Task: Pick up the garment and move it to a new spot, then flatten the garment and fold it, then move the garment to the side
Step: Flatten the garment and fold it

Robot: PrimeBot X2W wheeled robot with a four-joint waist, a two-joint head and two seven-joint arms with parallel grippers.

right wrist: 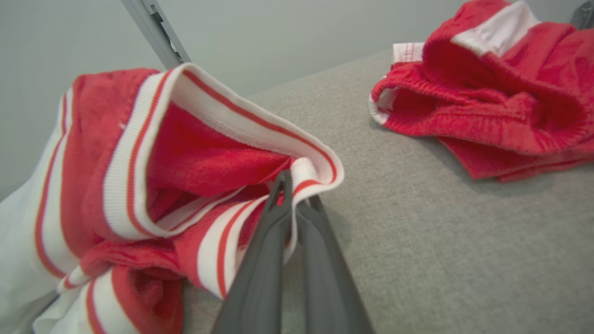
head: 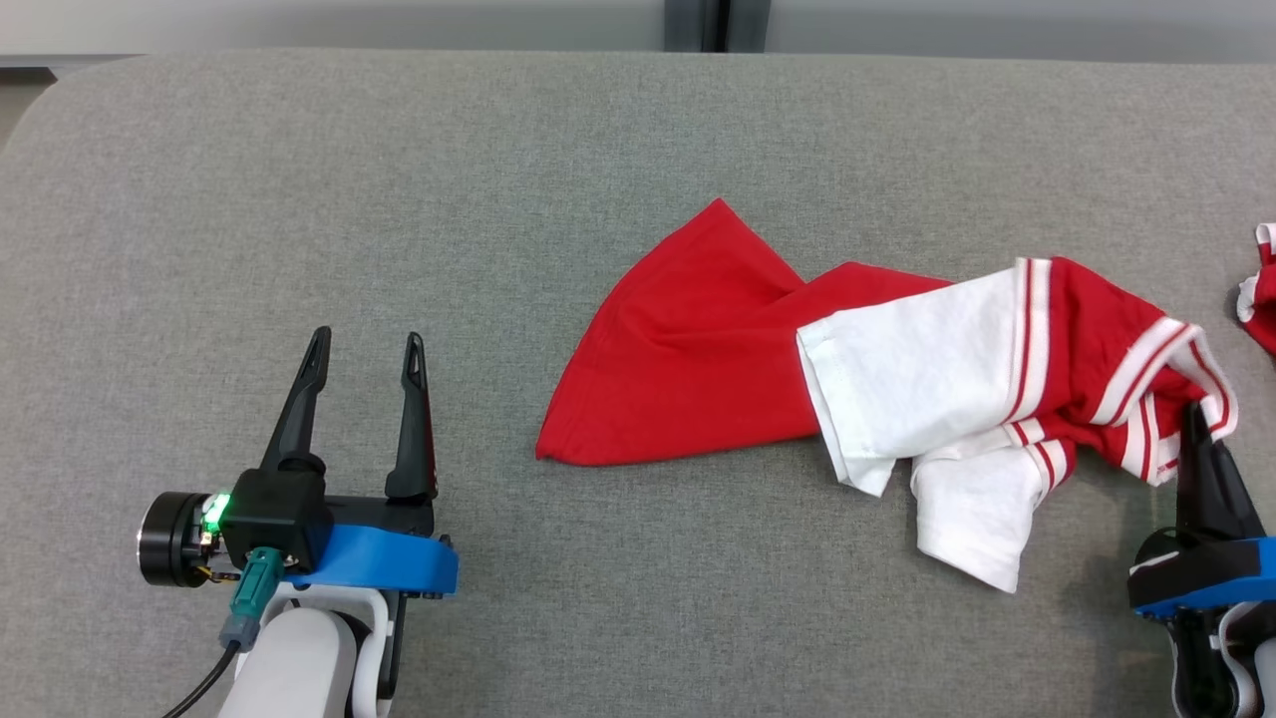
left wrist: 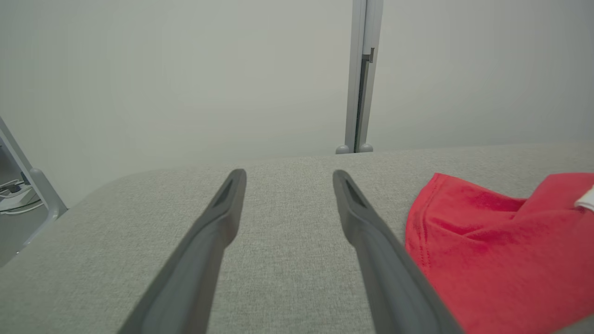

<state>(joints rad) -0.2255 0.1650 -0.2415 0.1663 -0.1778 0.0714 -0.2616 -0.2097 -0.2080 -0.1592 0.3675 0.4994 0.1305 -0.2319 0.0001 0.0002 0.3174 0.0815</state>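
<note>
Right end effector (right wrist: 299,189) is clenched on the garment (head: 698,369), its two fingers pressed together over a fold of the red-and-white striped rib band (right wrist: 260,125) at the garment's right end. Left end effector (head: 366,339) is released, fingers spread, positioned over bare worktop (head: 299,179) at the near left, well apart from the cloth. The garment lies crumpled across the right half of the worktop: a red panel spreads to the left, a white sleeve folds over its middle, and the striped trim bunches at the right. A second red garment (right wrist: 487,93) lies at the far right, apart from the gripped piece. Step in hand, as judged: the pick-up for relocation. Confirm that the pinch takes the full thickness of the band, not only its outer edge, since a shallow bite may slip under the weight of trailing cloth. Lift straight up until the red panel clears the surface, then carry toward the open area on the left. Route the path away from the second garment to avoid dragging it. Bring the left end effector to the red hem only after the cloth hangs free.
</note>
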